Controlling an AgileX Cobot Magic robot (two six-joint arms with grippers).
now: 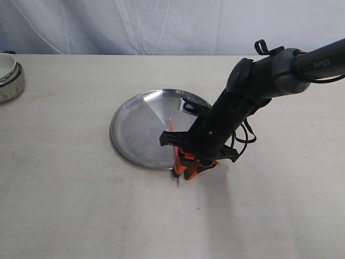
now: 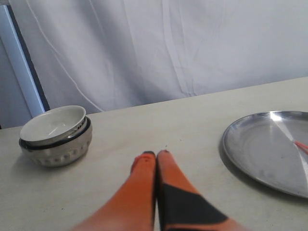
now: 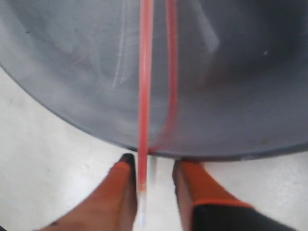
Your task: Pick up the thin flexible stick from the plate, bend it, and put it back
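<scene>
The thin red-orange stick (image 3: 145, 96) lies across the shiny silver plate (image 3: 72, 72), and its near end pokes out over the rim. My right gripper (image 3: 154, 168) stands open at that rim, with the stick's end between its fingers, close to one finger and apart from the other. In the exterior view the right gripper (image 1: 186, 167) is down at the plate's (image 1: 137, 124) front edge, and a short piece of the stick (image 1: 172, 127) shows above it. My left gripper (image 2: 156, 154) is shut and empty over the bare table, left of the plate (image 2: 260, 144), where a bit of the stick (image 2: 301, 145) shows.
A small white bowl (image 2: 55, 134) nested in a silvery metal bowl stands on the table's far left (image 1: 11, 75), well away from the plate. A white curtain hangs behind the table. The right arm (image 1: 280, 70) reaches in from the upper right.
</scene>
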